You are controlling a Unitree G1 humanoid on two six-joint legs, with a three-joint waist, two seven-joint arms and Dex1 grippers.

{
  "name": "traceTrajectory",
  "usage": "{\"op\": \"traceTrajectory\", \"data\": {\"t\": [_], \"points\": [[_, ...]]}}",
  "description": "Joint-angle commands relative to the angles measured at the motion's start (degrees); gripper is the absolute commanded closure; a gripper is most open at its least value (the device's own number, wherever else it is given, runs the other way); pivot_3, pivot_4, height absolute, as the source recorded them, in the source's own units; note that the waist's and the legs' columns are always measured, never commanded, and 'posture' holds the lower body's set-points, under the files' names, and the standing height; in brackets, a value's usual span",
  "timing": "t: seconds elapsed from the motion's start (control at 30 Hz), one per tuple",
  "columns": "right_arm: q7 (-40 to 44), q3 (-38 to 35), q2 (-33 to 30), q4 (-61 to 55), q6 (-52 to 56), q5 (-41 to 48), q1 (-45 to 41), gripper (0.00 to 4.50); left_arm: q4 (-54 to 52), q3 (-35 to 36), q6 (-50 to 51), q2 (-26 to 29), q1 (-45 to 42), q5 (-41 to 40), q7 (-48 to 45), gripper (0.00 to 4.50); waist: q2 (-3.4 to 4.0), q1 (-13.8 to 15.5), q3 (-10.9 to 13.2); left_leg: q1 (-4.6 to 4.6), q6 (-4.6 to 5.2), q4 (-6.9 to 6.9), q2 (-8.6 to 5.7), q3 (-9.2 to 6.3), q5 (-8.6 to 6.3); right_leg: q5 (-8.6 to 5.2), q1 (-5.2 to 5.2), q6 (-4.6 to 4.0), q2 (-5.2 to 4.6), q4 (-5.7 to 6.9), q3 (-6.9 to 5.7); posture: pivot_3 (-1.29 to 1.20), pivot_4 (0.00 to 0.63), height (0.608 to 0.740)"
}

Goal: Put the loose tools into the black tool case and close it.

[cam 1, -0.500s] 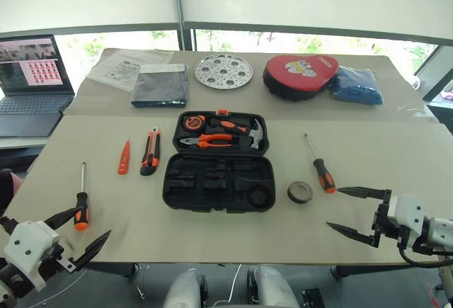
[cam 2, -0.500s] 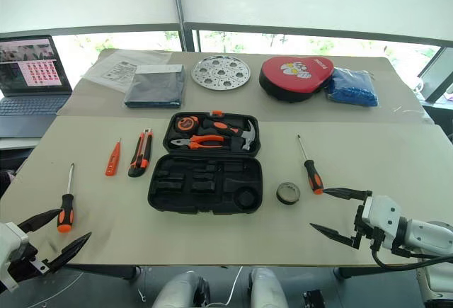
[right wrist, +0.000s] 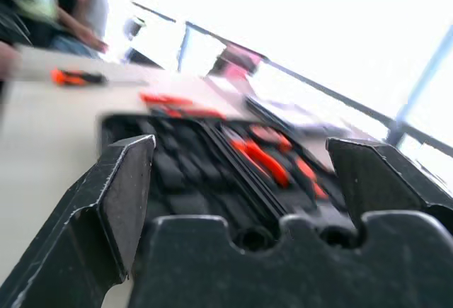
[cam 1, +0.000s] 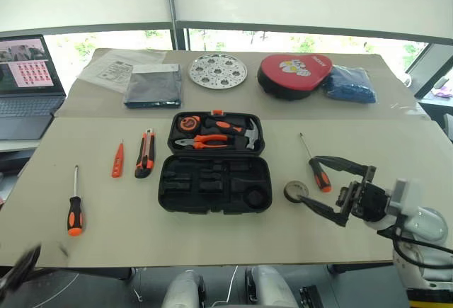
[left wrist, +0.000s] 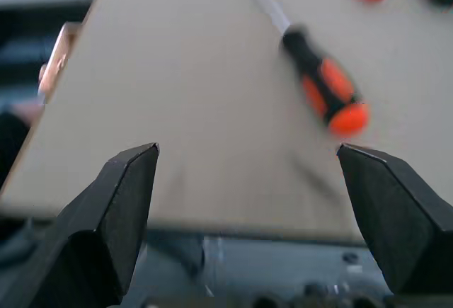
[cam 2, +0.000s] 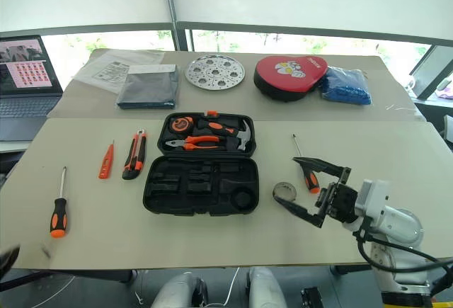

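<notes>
Progress: you are starting with nothing packed | black tool case [cam 1: 215,173] lying open mid-desk [cam 1: 396,145], five loose tools lying around it | right gripper [cam 1: 322,185] hovering with fingers released beside tape roll [cam 1: 297,192] | left gripper [left wrist: 248,202] fingers released, empty.

We count two long screwdrivers [cam 1: 74,207] [cam 1: 316,164], one slim orange tester [cam 1: 117,160], one knife [cam 1: 145,154] and one tape roll [cam 1: 298,192]. We see one open black case [cam 1: 214,182], one laptop [cam 1: 28,85], one grey pouch [cam 1: 153,86], one round metal plate [cam 1: 217,71] and one red pad [cam 1: 292,73].
</notes>
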Motion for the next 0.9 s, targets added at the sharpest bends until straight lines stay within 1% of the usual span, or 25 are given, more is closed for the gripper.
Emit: {"op": "traceTrajectory", "data": {"t": [0.03, 0.13, 0.2, 0.23, 0.27, 0.3, 0.33, 0.37, 0.43, 0.5, 0.57, 0.6, 0.67, 0.7, 0.73, 0.8, 0.83, 0.87, 0.9], "points": [[2.6, 0.5, 0.5, -1.7, -1.2, 2.3, -1.1, 0.00, -1.8, 4.0, 5.5, 2.3, -1.8, -6.8, 3.8, 0.20, 0.04, 1.0, 0.0, 0.03, -0.02, 0.02, -0.01, -0.04, 0.01, -0.10, -0.07, -0.17, 0.00, 0.01, -0.03, 0.00, 0.150, 0.740], [3.5, 0.6, 0.7, -1.3, -0.7, 2.8, -2.1, 0.00, -3.4, 4.8, 9.8, 5.4, -4.5, -11.1, 6.6, 0.20, 0.10, 1.7, 0.1, 0.26, -0.05, 0.05, -0.02, -0.04, 0.03, -0.14, -0.02, -0.27, -0.05, 0.09, -0.06, 0.00, 0.150, 0.740], [3.4, 0.6, 0.9, -1.4, 0.0, 3.3, -3.5, 0.00, -4.6, 4.5, 14.5, 9.5, -8.1, -15.3, 10.8, 0.20, 0.06, 1.6, 0.0, 0.33, -0.09, 0.05, -0.01, -0.03, 0.05, -0.10, 0.01, -0.34, -0.02, 0.13, -0.03, 0.00, 0.150, 0.740], [3.6, 0.9, 0.8, -1.9, 0.9, 4.1, -4.2, 0.00, -5.0, 3.3, 18.5, 13.1, -11.2, -18.2, 14.5, 0.20, 0.06, 1.5, 0.1, 0.41, -0.12, 0.04, -0.01, -0.02, 0.07, -0.09, 0.11, -0.37, -0.01, 0.17, -0.02, 0.00, 0.150, 0.740], [3.8, 1.3, 0.7, -2.5, 1.5, 4.5, -4.8, 0.00, -4.6, 1.2, 23.4, 16.9, -15.3, -22.7, 20.8, 0.20, 0.06, 1.6, 0.1, 0.50, -0.14, 0.03, 0.00, -0.02, 0.08, -0.08, 0.39, -0.39, -0.01, 0.20, -0.02, 0.00, 0.150, 0.740], [3.9, 1.6, 0.7, -2.9, 1.8, 4.7, -5.1, 0.00, -4.2, -0.2, 27.0, 19.4, -18.2, -25.9, 25.3, 0.20, 0.07, 1.7, 0.1, 0.60, -0.14, 0.01, 0.00, -0.02, 0.08, -0.07, 0.50, -0.39, -0.01, 0.20, -0.03, 0.00, 0.150, 0.740], [3.7, 1.8, 0.7, -3.1, 2.0, 4.6, -5.2, 0.00, -2.7, -2.2, 30.2, 21.0, -21.5, -29.9, 31.8, 0.20, 0.14, 1.8, 0.1, 0.76, -0.17, -0.01, 0.00, -0.09, 0.09, -0.08, 0.66, -0.39, 0.00, 0.22, -0.06, 0.00, 0.150, 0.740], [3.7, 2.0, 0.9, -3.0, 1.8, 4.2, -5.1, 0.00, -1.3, -3.8, 32.1, 21.5, -25.1, -31.1, 37.4, 0.20, 0.07, 1.7, 0.1, 0.80, -0.23, -0.04, 0.01, -0.13, 0.13, -0.08, 0.69, -0.41, -0.01, 0.23, -0.08, 0.00, 0.150, 0.740], [3.9, 2.2, 1.1, -2.7, 1.4, 3.5, -4.6, 0.00, 0.7, -6.3, 32.8, 21.0, -30.5, -32.9, 44.0, 0.20, 0.10, 1.0, 0.1, 0.81, -0.27, -0.10, 0.01, -0.11, 0.14, 0.14, 0.71, -0.14, -0.07, 0.19, -0.02, 0.00, 0.150, 0.740], [3.9, 2.4, 1.3, -2.3, 0.9, 2.9, -4.4, 0.00, 1.6, -9.8, 34.2, 20.9, -33.9, -33.5, 46.9, 0.20, 0.13, 0.4, 0.1, 0.81, -0.44, -0.17, 0.00, -0.08, 0.05, 0.17, 0.63, -0.10, -0.06, 0.25, 0.03, 0.00, 0.150, 0.740], [4.5, 2.2, 1.4, -1.5, 0.2, 2.7, -4.0, 0.00, 2.4, -13.3, 36.9, 21.0, -35.5, -33.6, 49.3, 0.20, 0.13, -0.1, 0.1, 0.82, -0.98, -0.17, 0.07, -0.08, 0.19, 0.13, 0.62, -0.18, 0.03, 0.24, 0.00, 0.00, 0.150, 0.740], [4.7, 2.0, 1.4, -1.2, 0.1, 2.7, -3.8, 0.00, 2.4, -14.6, 37.5, 21.1, -35.8, -32.5, 50.0, 0.20, 0.13, -0.2, 0.1, 0.82, -1.04, -0.22, 0.09, -0.08, 0.19, 0.09, 0.60, -0.23, 0.05, 0.24, -0.04, 0.00, 0.150, 0.740], [5.2, 1.7, 1.4, -0.9, -0.3, 2.7, -3.4, 0.00, 2.5, -16.1, 38.1, 20.5, -36.3, -31.7, 51.6, 0.69, 0.13, -0.3, 0.1, 0.81, -1.13, -0.26, 0.16, -0.08, 0.17, 0.05, 0.56, -0.30, 0.11, 0.21, -0.07, 0.00, 0.150, 0.740], [5.3, 1.7, 1.4, -0.8, -0.3, 2.7, -3.2, 0.00, 2.4, -16.9, 38.5, 20.4, -36.3, -31.4, 52.0, 0.85, 0.13, -0.3, 0.1, 0.81, -1.16, -0.27, 0.20, -0.07, 0.16, 0.03, 0.56, -0.33, 0.12, 0.21, -0.08, 0.00, 0.150, 0.740], [5.3, 1.7, 1.4, -0.8, -0.4, 2.8, -2.9, 0.00, 2.4, -17.3, 38.9, 20.1, -36.3, -31.8, 52.4, 1.32, 0.13, -0.2, 0.1, 0.82, -1.18, -0.27, 0.24, -0.07, 0.16, 0.00, 0.56, -0.38, 0.11, 0.21, -0.10, 0.00, 0.150, 0.740], [5.4, 1.6, 1.4, -0.7, -0.5, 2.7, -2.7, 0.00, 2.7, -17.9, 39.5, 19.5, -36.1, -31.8, 52.5, 2.05, 0.15, -0.2, 0.1, 0.82, -1.21, -0.26, 0.25, -0.07, 0.17, -0.02, 0.56, -0.41, 0.11, 0.24, -0.13, 0.00, 0.150, 0.740], [5.5, 1.6, 1.5, -0.5, -0.5, 2.7, -2.5, 0.00, 2.8, -18.0, 39.4, 19.1, -36.1, -31.6, 52.6, 2.34, 0.16, -0.1, 0.1, 0.83, -1.21, -0.26, 0.25, -0.07, 0.17, -0.02, 0.56, -0.41, 0.10, 0.26, -0.12, 0.00, 0.150, 0.740], [5.6, 1.6, 1.5, -0.4, -0.6, 2.6, -2.4, 0.00, 2.7, -17.8, 39.4, 18.9, -36.1, -31.2, 52.6, 2.93, 0.17, -0.1, 0.1, 0.88, -1.22, -0.26, 0.25, -0.07, 0.17, -0.02, 0.59, -0.42, 0.08, 0.29, -0.12, 0.00, 0.150, 0.740], [5.7, 1.5, 1.5, -0.2, -0.7, 2.6, -2.3, 0.00, 2.6, -17.6, 38.7, 19.2, -36.1, -30.0, 51.8, 3.12, 0.18, 0.0, 0.1, 0.91, -1.22, -0.26, 0.25, -0.07, 0.16, -0.02, 0.61, -0.43, 0.06, 0.29, -0.11, 0.00, 0.150, 0.740]]}}
